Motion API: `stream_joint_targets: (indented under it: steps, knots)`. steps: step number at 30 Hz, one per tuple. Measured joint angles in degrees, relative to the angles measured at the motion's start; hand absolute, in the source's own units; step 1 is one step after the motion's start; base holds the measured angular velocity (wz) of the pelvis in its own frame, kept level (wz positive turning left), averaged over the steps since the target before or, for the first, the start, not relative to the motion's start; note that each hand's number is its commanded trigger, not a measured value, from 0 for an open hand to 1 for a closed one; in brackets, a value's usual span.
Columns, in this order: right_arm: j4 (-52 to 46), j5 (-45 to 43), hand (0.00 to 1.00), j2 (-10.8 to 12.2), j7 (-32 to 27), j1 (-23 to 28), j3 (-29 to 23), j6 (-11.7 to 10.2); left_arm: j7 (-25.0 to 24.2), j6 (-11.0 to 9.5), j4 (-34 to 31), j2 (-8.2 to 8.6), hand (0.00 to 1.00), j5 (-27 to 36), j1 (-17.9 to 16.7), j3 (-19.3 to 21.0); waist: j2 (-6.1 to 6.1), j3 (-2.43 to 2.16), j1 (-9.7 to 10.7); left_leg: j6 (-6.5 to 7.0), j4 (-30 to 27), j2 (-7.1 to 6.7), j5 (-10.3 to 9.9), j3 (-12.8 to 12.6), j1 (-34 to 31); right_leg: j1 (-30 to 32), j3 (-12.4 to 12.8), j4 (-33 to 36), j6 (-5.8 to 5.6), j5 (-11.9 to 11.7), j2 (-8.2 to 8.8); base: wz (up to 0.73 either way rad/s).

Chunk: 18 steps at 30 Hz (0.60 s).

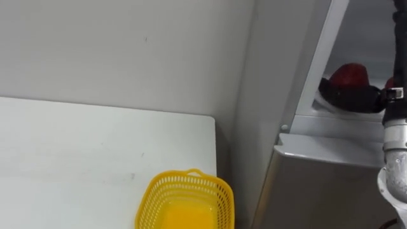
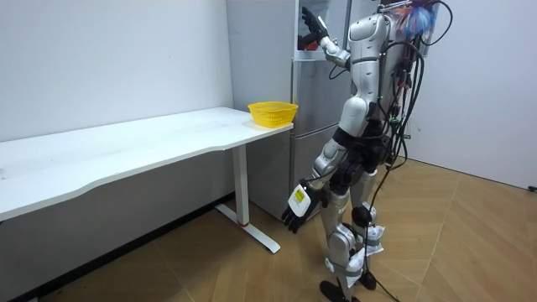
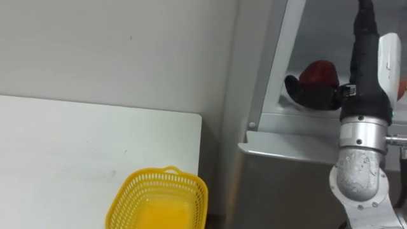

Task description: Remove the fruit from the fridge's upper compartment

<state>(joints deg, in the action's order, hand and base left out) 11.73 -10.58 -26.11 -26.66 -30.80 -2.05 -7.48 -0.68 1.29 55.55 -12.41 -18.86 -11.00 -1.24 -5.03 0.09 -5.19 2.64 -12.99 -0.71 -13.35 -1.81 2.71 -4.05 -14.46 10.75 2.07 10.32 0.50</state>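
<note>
A round red fruit [image 1: 347, 74] [image 3: 317, 71] rests on a shelf inside the open upper fridge compartment [image 1: 331, 121]. My right hand [image 1: 353, 99] [image 3: 313, 93] reaches in from the right, its dark fingers open beside the fruit. In the room view I stand facing the grey fridge [image 2: 309, 126] with that right hand [image 2: 314, 28] raised to the top compartment. The left hand [image 2: 296, 210] hangs by my thigh, fingers relaxed. A yellow mesh basket [image 1: 187, 202] [image 2: 273, 111] stands at the white table's end, beside the fridge.
A second reddish item [image 3: 401, 86] lies further right on the same shelf. The white table [image 1: 76, 152] runs along the wall, a small gap from the fridge's side [image 1: 264, 95]. The lower fridge door [image 1: 318, 184] is closed below my arm.
</note>
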Motion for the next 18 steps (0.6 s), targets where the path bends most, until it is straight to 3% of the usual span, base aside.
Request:
stream_joint_targets:
  steps: [2,10,18]
  knots:
    - [1.66,1.33,0.00,-1.02,0.20,-0.15,0.78,0.01,-0.27,0.04,-0.06,-0.10,0.00,-0.03,-0.14,0.05,-0.17,-0.18,-0.04,0.00,-0.21,-0.01,0.00,0.07,0.02,-0.14,-0.03,0.03,0.00,0.00,0.01,0.00]
    - [4.59,1.79,0.00,-1.04,4.29,-1.26,0.85,1.29,-2.40,0.11,-0.80,-0.84,0.00,-1.05,-0.63,1.11,-0.17,-0.18,0.05,-0.02,0.44,0.00,0.15,0.07,0.25,-0.27,0.03,0.09,0.08,-0.05,0.00,0.00]
    - [6.26,2.39,0.00,-1.07,6.24,-1.67,0.85,1.09,-3.78,1.23,-1.15,-1.13,0.00,-1.05,-0.69,1.06,-0.38,0.30,0.15,-0.03,0.45,-0.01,0.17,0.08,0.28,-0.32,0.10,0.02,0.08,-0.07,-0.03,0.00]
